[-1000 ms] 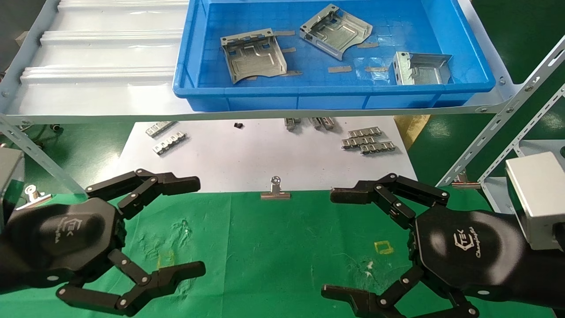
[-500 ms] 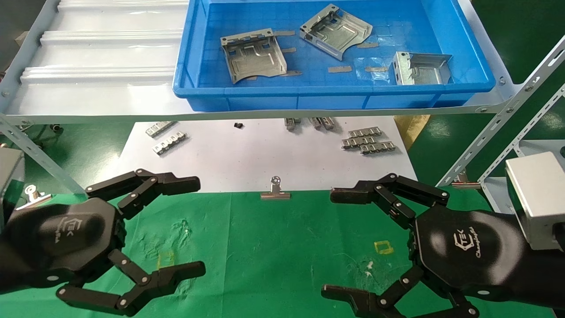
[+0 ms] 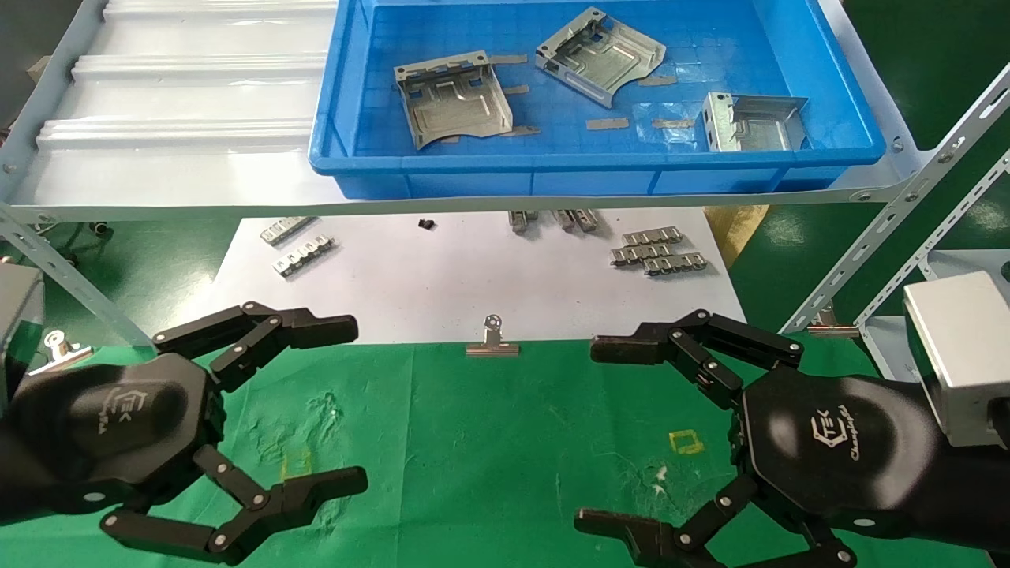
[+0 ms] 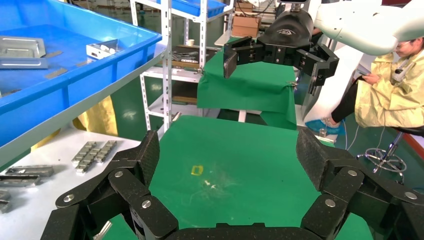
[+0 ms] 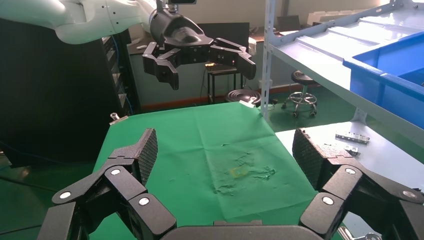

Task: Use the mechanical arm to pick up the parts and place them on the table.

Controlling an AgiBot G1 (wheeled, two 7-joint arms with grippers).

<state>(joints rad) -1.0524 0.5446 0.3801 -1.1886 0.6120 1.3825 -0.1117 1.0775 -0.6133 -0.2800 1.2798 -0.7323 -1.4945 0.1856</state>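
Nothing is moved yet: all three parts (image 3: 454, 96) (image 3: 600, 54) (image 3: 753, 122) lie inside the blue bin (image 3: 473, 170) on the shelf. Below the bin, the left hand (image 3: 351, 406) and right hand (image 3: 588, 430) hover spread and empty over the green surface (image 3: 489, 442), so every pick and placement remains, I judge.

The head camera looks steeply down from above onto the table (image 3: 489, 442), bin (image 3: 442, 177) at 12 o'clock. Each wrist camera sits low behind its own fingers, facing across that shared cloth toward the opposite arm.
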